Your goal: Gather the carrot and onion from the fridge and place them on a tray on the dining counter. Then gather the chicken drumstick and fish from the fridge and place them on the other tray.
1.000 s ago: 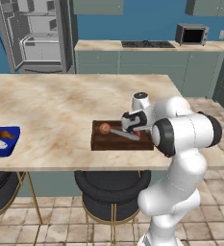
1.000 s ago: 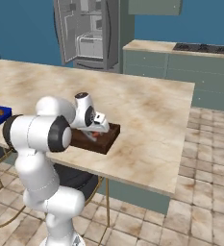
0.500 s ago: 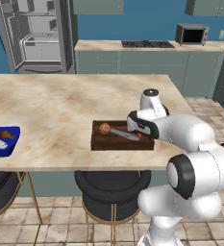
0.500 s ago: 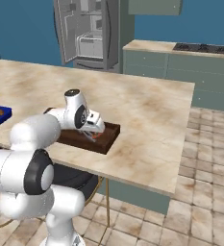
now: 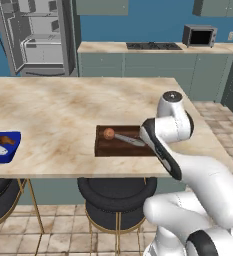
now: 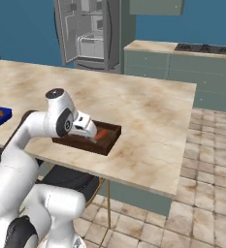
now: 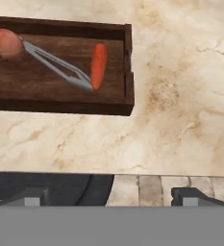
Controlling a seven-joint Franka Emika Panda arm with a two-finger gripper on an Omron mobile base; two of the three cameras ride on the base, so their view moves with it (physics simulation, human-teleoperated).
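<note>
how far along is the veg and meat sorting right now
Looks done: the carrot and onion lie in the brown tray on the dining counter. In hand: nothing; the tool is open and empty. The drumstick and fish lie in the blue tray already.

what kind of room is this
A home kitchen, rendered in simulation: an open fridge against the blue wall, a microwave and cooktop on the back counter, and a marble dining counter with stools beneath it.
</note>
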